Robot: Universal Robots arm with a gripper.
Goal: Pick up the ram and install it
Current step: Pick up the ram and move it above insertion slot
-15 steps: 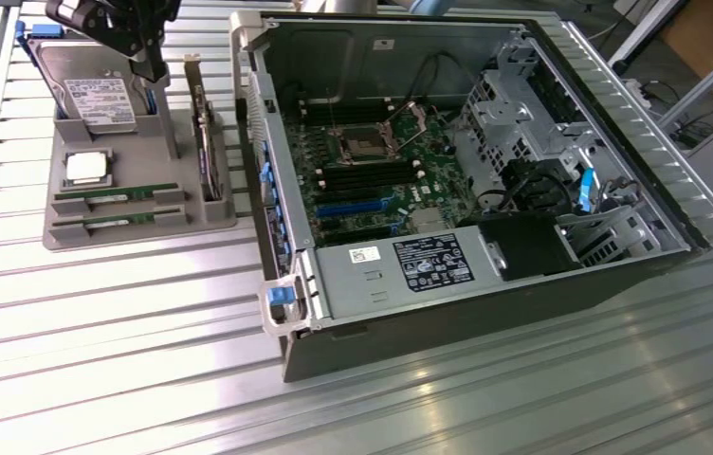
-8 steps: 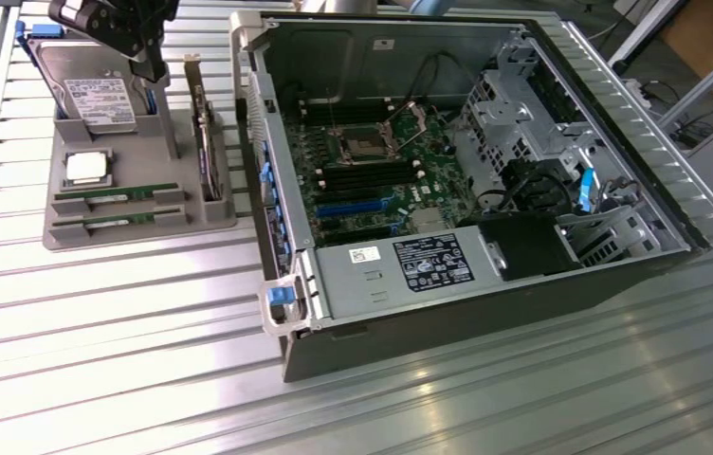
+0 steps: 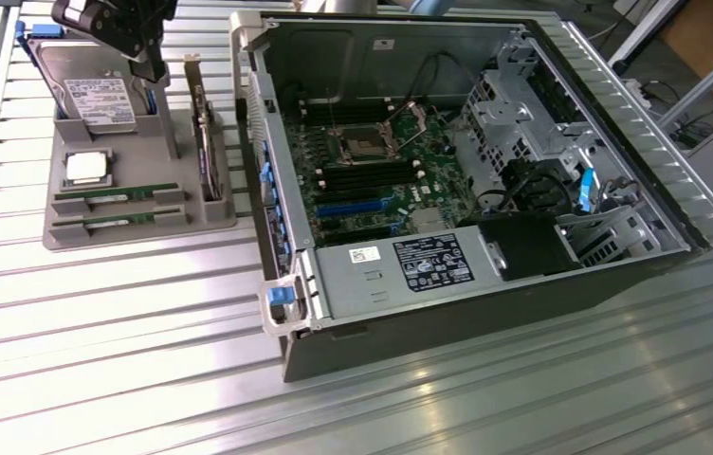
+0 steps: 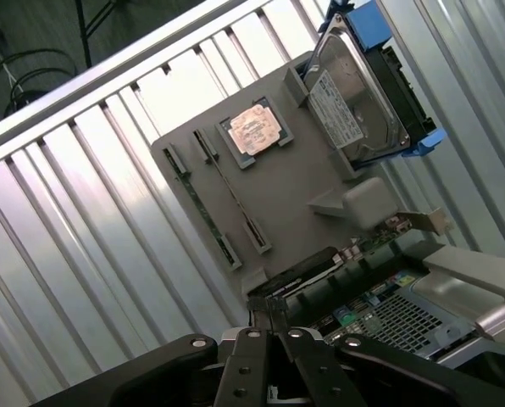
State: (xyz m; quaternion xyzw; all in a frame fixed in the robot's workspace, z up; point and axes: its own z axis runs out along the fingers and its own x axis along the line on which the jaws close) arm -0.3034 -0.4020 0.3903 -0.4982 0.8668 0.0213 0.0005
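Two green ram sticks (image 3: 117,195) (image 3: 117,226) stand on edge, side by side, in the slots of a grey holder tray (image 3: 141,242) at the exterior view's left. In the wrist view they are thin strips (image 4: 197,203) (image 4: 233,193) on the tray (image 4: 303,182). My gripper (image 3: 152,66) hangs above the far end of the tray, between the hard drive and the upright card, well above the rams. Its black fingers (image 4: 251,356) meet at the tips (image 4: 268,307) with nothing between them.
The tray also carries a hard drive (image 3: 98,95), a square silver processor (image 3: 88,167) and an upright card with a metal bracket (image 3: 211,142). The open computer case (image 3: 458,313) lies at the exterior view's right, its motherboard (image 3: 382,180) exposed. All of this rests on a ribbed metal table (image 3: 103,360).
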